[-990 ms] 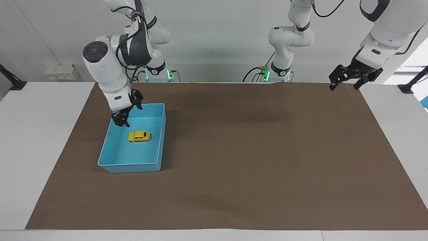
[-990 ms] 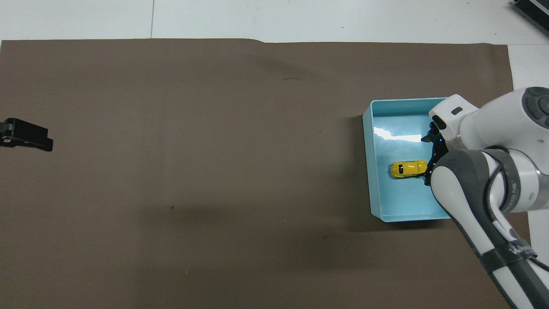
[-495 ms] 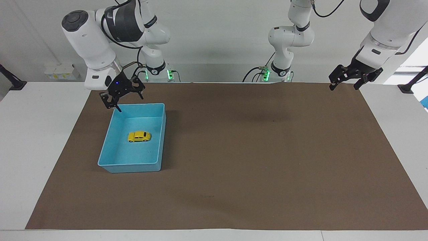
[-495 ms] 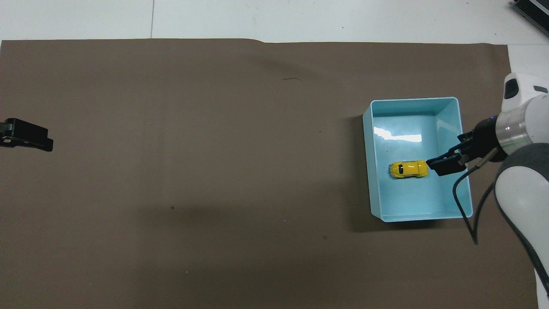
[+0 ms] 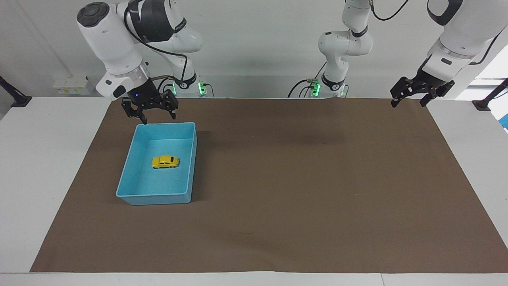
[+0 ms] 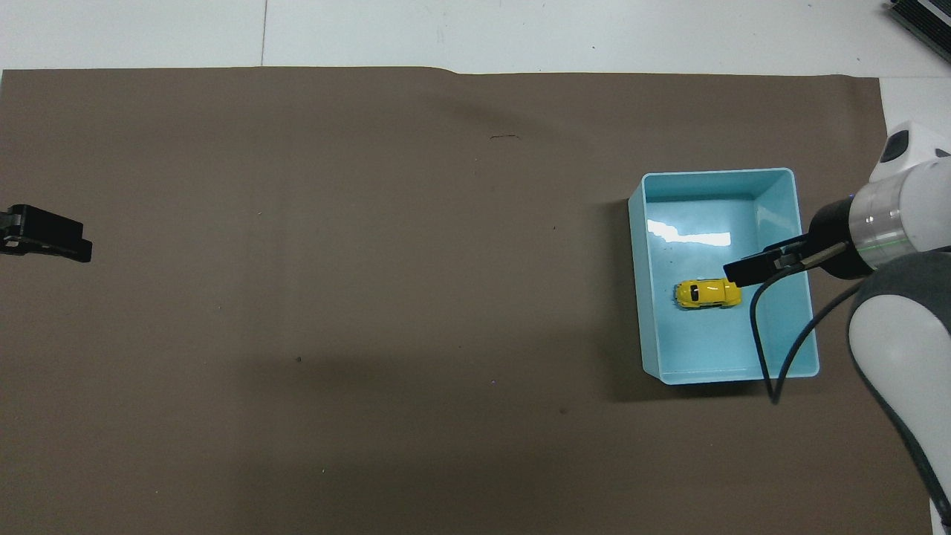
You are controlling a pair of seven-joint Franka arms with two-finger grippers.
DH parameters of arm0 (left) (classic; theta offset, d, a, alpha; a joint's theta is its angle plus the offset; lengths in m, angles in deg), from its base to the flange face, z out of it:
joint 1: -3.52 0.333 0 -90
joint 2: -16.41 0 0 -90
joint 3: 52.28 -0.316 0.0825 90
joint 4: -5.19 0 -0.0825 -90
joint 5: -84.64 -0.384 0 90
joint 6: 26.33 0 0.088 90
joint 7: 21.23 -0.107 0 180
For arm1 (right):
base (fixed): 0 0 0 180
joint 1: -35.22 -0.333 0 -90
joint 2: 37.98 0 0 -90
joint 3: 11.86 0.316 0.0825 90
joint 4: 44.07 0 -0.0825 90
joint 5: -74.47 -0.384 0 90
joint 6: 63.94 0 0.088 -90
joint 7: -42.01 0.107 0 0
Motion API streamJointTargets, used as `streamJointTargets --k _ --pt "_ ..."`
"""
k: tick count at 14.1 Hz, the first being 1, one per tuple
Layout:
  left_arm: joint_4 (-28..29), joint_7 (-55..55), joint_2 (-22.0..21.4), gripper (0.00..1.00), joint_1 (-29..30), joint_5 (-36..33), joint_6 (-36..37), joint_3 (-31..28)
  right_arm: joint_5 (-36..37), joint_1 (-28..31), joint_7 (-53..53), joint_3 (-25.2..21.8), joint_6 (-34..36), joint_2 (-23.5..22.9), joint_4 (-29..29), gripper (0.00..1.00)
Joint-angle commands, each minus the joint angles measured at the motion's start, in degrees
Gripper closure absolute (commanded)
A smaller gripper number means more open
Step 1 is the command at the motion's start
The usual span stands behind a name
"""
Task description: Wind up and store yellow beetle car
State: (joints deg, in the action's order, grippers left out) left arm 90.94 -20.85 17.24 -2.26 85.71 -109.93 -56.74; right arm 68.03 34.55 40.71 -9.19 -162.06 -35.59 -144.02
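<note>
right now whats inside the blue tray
Only the yellow beetle car sits on the floor of the light-blue tray, upright on its wheels. In the overhead view the raised right gripper hides a small patch of floor.

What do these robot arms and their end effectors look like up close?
Both arms are glossy white with rounded joints and dark grey bands. The right arm has a black cap on one joint and a black cable looping to its wrist. The right end effector and left end effector are black, two-fingered claws. Green lights glow at both bases.
</note>
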Motion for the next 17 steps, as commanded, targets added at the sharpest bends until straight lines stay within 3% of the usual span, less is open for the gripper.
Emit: streamJointTargets --k 1,8,13,17 --pt "-1.1 0.5 0.5 0.0 0.7 0.3 0.2 0.4 -0.2 0.3 6.4 0.1 3.1 -1.1 5.3 0.0" --pt "-1.1 0.5 0.5 0.0 0.7 0.3 0.2 0.4 2.9 1.5 9.4 0.0 2.4 -1.3 5.7 0.0" --pt "-1.1 0.5 0.5 0.0 0.7 0.3 0.2 0.4 3.0 2.1 8.4 -1.2 -2.3 -2.2 5.6 0.0" --pt "-1.0 0.5 0.5 0.0 0.7 0.3 0.2 0.4 5.6 2.7 6.5 -0.8 -0.2 -2.2 5.9 0.0"
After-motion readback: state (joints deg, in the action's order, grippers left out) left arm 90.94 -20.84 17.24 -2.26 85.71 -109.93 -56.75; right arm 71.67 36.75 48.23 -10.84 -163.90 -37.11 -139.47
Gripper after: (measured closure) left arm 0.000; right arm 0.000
